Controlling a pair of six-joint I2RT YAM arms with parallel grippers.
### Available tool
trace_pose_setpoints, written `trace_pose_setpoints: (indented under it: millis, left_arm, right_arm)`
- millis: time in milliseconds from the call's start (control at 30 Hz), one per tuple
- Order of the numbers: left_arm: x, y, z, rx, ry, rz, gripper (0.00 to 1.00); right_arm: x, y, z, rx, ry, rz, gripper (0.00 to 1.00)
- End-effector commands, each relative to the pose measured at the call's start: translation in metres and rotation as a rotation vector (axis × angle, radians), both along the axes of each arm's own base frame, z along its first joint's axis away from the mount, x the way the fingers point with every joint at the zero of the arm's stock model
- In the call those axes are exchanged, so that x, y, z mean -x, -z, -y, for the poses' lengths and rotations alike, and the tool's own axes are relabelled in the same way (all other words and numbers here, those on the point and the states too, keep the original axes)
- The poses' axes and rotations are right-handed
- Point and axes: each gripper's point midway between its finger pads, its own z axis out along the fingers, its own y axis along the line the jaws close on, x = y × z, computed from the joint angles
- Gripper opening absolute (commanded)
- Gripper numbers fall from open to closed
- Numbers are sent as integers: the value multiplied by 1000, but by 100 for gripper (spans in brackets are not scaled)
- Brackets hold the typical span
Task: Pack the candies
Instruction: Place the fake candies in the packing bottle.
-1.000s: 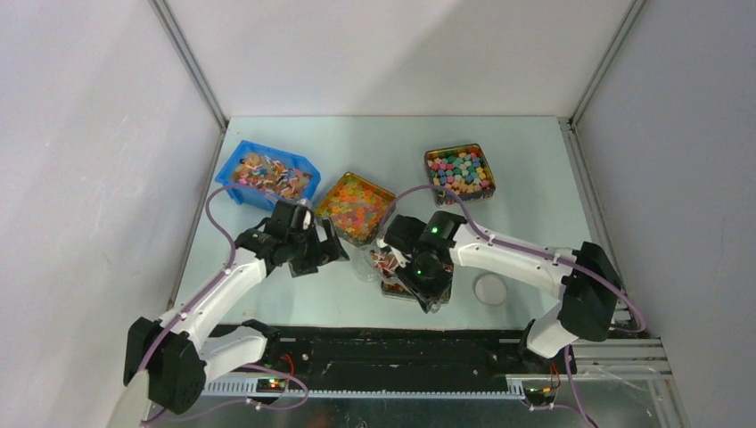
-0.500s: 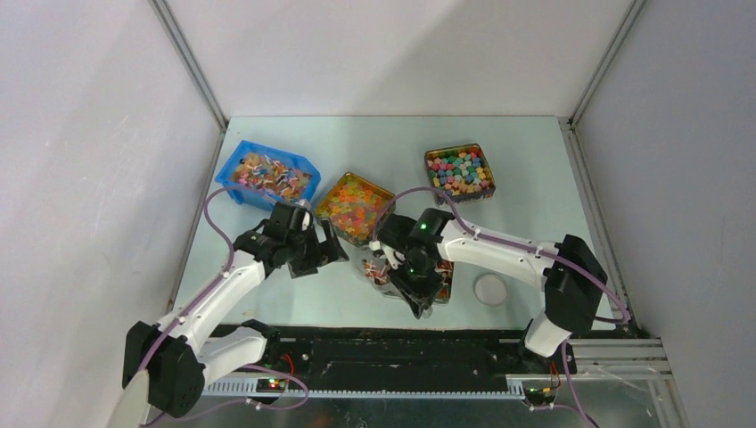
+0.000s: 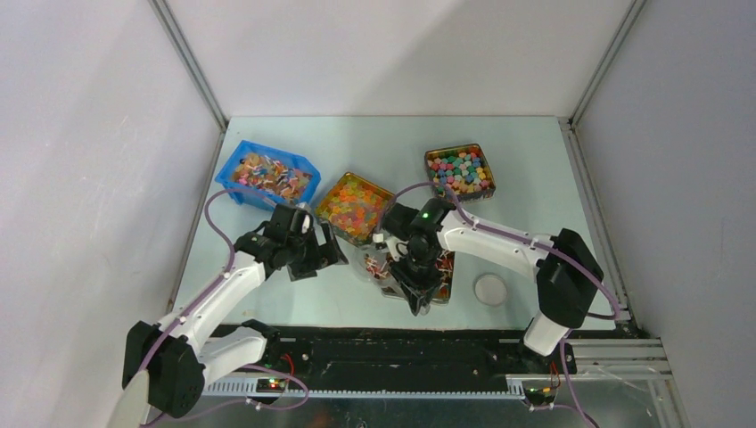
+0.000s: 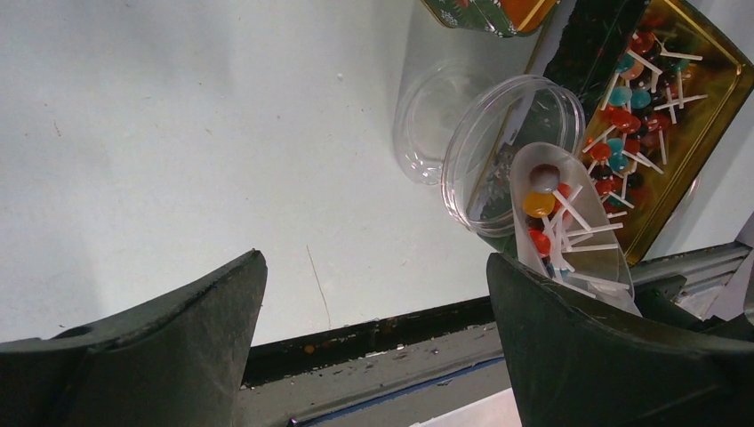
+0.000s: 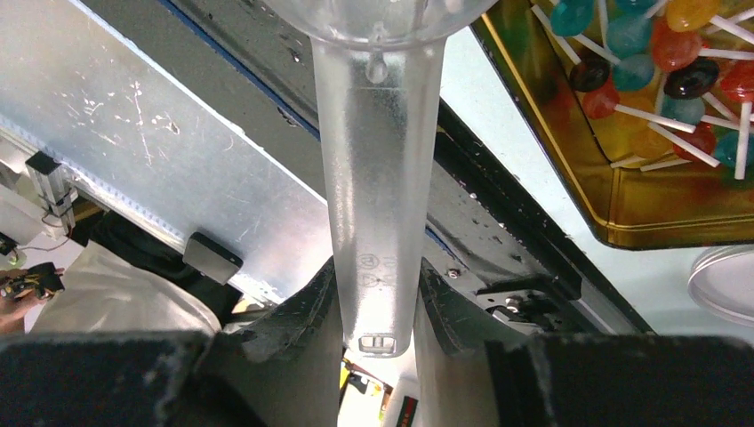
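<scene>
Clear plastic scoop (image 4: 569, 236) clamped by handle in right gripper (image 5: 373, 302); bowl carries candies (image 4: 539, 206), tip at mouth of clear jar (image 4: 440, 116). Gold tin (image 4: 689, 160) with more candies just beside jar, close to surface (image 4: 178, 133) front edge. Left gripper (image 4: 373, 294) spread wide, grasping nothing, over open surface left of jar.

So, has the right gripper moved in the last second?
Yes. The right gripper, holding the scoop, has shifted slightly left, away from the white lid and toward the clear jar.
</scene>
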Motion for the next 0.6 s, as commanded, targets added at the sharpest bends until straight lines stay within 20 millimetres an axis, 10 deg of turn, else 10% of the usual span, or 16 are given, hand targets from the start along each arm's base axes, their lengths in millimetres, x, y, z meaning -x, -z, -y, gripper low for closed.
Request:
trace_pose_setpoints:
  millis: [0, 567]
  left_arm:
    - [1, -2, -3, -1, -7, 10, 100]
    - [3, 1, -5, -9, -15, 5, 100]
  right_arm:
    - [-2, -9, -8, -42, -4, -27, 0]
    - [1, -24, -11, -86, 33, -125, 0]
